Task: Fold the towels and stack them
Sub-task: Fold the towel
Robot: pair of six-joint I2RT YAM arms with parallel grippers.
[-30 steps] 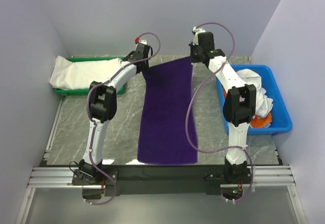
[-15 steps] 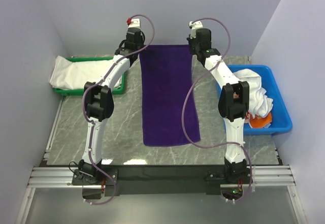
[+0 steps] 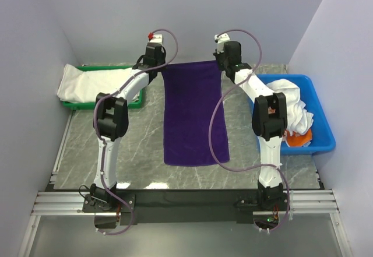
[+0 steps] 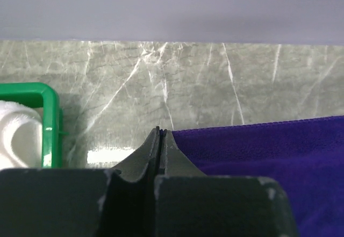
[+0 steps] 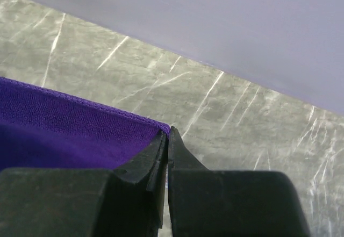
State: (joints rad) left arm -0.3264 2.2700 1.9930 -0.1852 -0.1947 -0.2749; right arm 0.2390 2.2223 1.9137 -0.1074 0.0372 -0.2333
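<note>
**Left gripper** [image 4: 161, 134]: jaws pressed together on the far left corner of the purple towel [image 4: 258, 151]. The cloth runs off to this gripper's right.

**Right gripper** [image 5: 167, 135]: jaws likewise closed on the far right corner, with the cloth running off to its left.

**Between the grippers:** the towel's far short edge is pulled straight, well above the table [image 3: 116, 169].

**Lie of the towel:** from the held edge the towel stretches back toward the arm bases. Its long axis runs far to near, and its near short edge lies free. Each arm holds one corner, so neither is nearer.

**Judgement:** the fold likely calls for both grippers to carry the held edge together toward the free edge.

**Beyond the grippers:**
- Left of the left gripper, a green tray [image 4: 45, 94] holds a white towel [image 4: 16, 132].
- Right of the right gripper is a blue bin [image 3: 323, 143].
</note>
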